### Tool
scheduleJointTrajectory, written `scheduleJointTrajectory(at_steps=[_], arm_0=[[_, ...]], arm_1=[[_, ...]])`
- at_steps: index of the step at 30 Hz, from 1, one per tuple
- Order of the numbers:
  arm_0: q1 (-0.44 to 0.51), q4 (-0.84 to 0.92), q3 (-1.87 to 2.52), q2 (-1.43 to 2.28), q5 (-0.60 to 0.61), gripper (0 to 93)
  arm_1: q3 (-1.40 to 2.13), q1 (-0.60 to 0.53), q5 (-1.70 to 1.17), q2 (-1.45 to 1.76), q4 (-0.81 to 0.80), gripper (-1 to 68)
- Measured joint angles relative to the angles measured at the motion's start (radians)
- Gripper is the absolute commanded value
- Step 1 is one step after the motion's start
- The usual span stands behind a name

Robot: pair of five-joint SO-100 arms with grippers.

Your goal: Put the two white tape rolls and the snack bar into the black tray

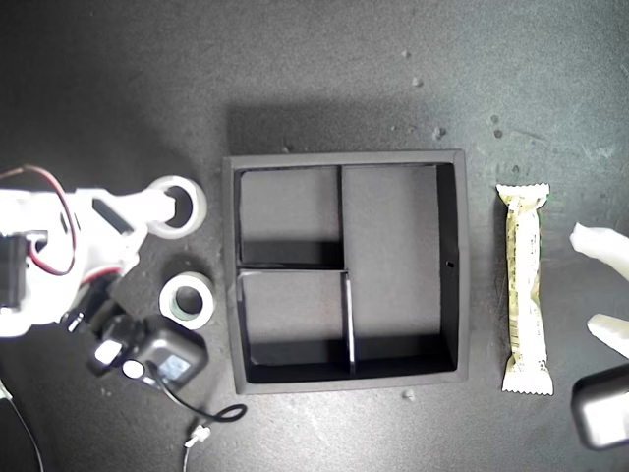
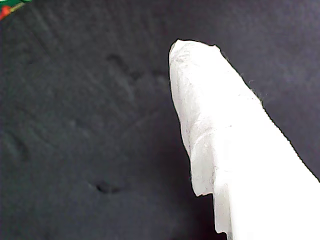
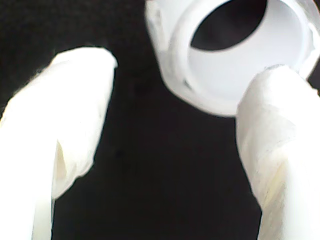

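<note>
Second wrist view: my second claw (image 3: 175, 115) gapes unladen, one finger (image 3: 280, 125) touching the wider tape roll's (image 3: 235, 55) rim; my first claw's state cannot be told.

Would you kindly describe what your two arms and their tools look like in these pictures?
Both are white plastic. My second arm, at the exterior view's left, carries red and black wires, black motor blocks and a black camera module trailing a black cable. My second tool has broad, blunt white fingers with a rough surface. My first tool shows white tips beside a dark grey block.
</note>
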Motion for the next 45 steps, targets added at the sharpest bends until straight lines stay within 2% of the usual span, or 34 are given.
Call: scheduleJointTrajectory(at_steps=[2,5,7,11,14,18,21,23,26,32,38,45], arm_0=[[-0.014,0.0,0.005,0.002,0.0,19.7],[-0.031,0.0,0.008,0.008,0.0,19.8],[-0.028,0.0,0.011,0.02,0.0,19.8],[-0.023,0.0,0.035,0.046,-0.002,19.9],[-0.025,0.002,0.037,0.054,-0.003,19.9],[-0.034,0.002,0.037,0.057,0.002,20.1],[-0.046,0.002,0.037,0.057,-0.003,20.3],[-0.048,0.002,0.037,0.057,-0.003,20.6],[-0.044,0.002,0.037,0.057,-0.003,20.9],[-0.028,0.0,0.037,0.012,-0.003,20.9],[-0.005,-0.003,0.025,-0.069,-0.005,20.5],[0.026,-0.012,-0.035,-0.129,-0.012,20.2]], arm_1=[[0.018,-0.046,0.0,-0.021,0.009,26.5],[0.08,-0.052,0.0,-0.028,0.023,24.8],[0.083,-0.008,0.0,-0.029,0.034,24.9],[0.063,0.17,0.003,-0.029,0.061,18.7],[0.051,0.206,0.11,-0.029,0.074,18.7],[0.06,0.23,0.341,-0.031,0.244,18.6],[0.057,0.244,0.391,-0.029,0.222,18.6],[0.057,0.239,0.29,-0.029,0.13,18.9],[0.057,0.218,-0.043,-0.034,-0.02,19.8],[0.026,0.092,-0.629,-0.063,-0.098,21.0],[0.025,0.044,-0.848,-0.094,-0.127,18.8],[0.026,0.044,-0.919,-0.179,-0.153,16.4]])
